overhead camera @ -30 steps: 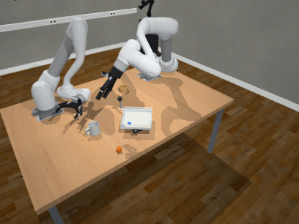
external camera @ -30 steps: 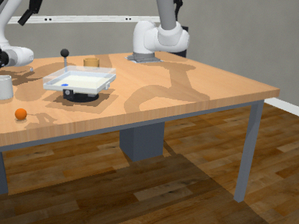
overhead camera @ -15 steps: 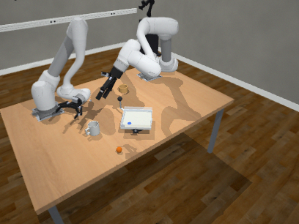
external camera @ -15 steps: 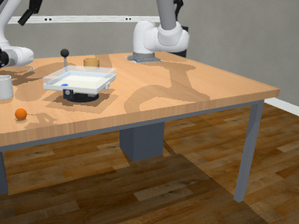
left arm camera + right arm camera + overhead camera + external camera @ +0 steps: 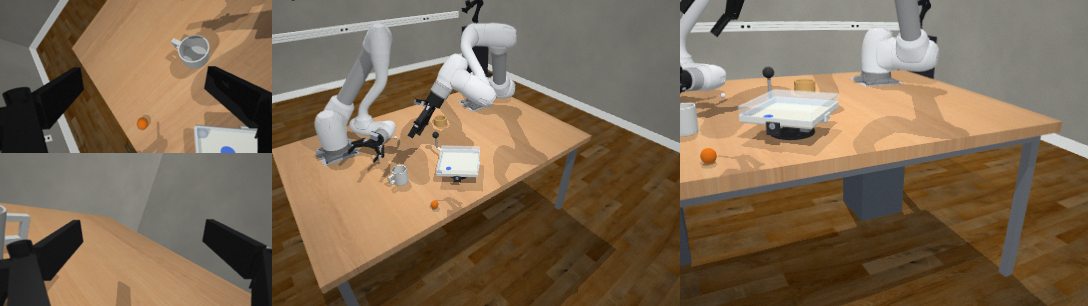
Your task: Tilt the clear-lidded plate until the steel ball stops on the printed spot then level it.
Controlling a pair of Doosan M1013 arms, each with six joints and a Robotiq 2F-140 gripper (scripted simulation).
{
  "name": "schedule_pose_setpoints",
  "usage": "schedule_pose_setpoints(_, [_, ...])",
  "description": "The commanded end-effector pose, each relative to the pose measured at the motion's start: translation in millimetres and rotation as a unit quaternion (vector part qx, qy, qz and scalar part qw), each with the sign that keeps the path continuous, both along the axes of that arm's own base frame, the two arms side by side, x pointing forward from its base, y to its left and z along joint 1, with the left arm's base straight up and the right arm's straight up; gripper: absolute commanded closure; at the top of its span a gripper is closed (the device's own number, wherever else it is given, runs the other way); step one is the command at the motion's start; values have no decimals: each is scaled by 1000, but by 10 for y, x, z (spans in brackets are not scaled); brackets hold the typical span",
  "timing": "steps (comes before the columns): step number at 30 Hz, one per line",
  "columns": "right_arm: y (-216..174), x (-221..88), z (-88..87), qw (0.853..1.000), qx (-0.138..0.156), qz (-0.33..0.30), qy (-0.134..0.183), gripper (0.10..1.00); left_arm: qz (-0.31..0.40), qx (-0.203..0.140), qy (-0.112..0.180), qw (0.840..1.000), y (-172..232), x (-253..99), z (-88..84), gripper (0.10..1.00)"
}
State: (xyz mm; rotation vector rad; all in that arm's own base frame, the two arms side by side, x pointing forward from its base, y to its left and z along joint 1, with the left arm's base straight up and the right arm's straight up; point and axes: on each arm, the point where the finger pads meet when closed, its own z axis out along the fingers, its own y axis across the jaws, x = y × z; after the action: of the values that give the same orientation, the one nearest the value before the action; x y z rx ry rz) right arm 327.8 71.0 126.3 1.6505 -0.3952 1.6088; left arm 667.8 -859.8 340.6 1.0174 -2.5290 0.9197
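Note:
The clear-lidded plate point(image 5: 458, 175) point(image 5: 775, 121) point(image 5: 195, 141) stands on a black base; whether it is exactly level I cannot tell. The steel ball point(image 5: 202, 132) rests in a plate corner, off the blue printed spot point(image 5: 448, 168) point(image 5: 768, 116) point(image 5: 227, 149). A post with a black knob point(image 5: 435, 135) point(image 5: 768, 72) rises at the plate's back-left corner. My left gripper point(image 5: 414, 132) point(image 5: 143, 78) is open and empty, high above the table behind the plate. My right gripper point(image 5: 363, 155) point(image 5: 143, 231) is open and empty, low behind the mug, left of the plate in the top view.
A grey mug point(image 5: 400, 176) point(image 5: 687, 120) point(image 5: 193, 51) point(image 5: 1, 231) stands between my right gripper and the plate. An orange ball point(image 5: 434, 204) point(image 5: 708, 156) point(image 5: 142, 123) lies near the table's front edge. A tan cup point(image 5: 440, 121) point(image 5: 804, 86) stands behind the plate.

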Motion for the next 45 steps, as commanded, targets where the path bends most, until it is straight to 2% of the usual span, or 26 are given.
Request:
schedule_pose_setpoints(1, [-1, 0, 2, 1000, 0, 0, 0, 98, 2, 0, 0, 1000, 23, 19, 13, 98])
schedule_pose_setpoints(9, [-1, 0, 2, 1000, 0, 0, 0, 98, 39, 13, 17, 999, 477, 373, -93, 98])
schedule_pose_setpoints(16, [-1, 0, 2, 1000, 0, 0, 0, 98, 95, 31, 44, 994, 1187, 847, -248, 98])
schedule_pose_setpoints(18, [-1, 0, 2, 1000, 0, 0, 0, 98, 95, 31, 44, 994, 1187, 847, -248, 98])
schedule_pose_setpoints(26, [-1, 0, 2, 1000, 0, 0, 0, 98, 187, 56, 88, 977, 2419, 1472, -495, 98])
schedule_pose_setpoints(33, [-1, 0, 2, 1000, 0, 0, 0, 98, 290, 81, 140, 943, 3684, 1884, -725, 98])
schedule_pose_setpoints(35, [-1, 0, 2, 1000, 0, 0, 0, 98, 290, 81, 140, 943, 3684, 1884, -725, 98])
schedule_pose_setpoints(36, [-1, 0, 2, 1000, 0, 0, 0, 98, 306, 84, 149, 937, 4103, 1990, -798, 98])
schedule_pose_setpoints(41, [-1, 0, 2, 1000, 0, 0, 0, 98, 390, 99, 193, 895, 4988, 2101, -946, 98])
schedule_pose_setpoints(45, [-1, 0, 2, 1000, 0, 0, 0, 98, 460, 109, 232, 850, 5736, 2117, -1067, 98])
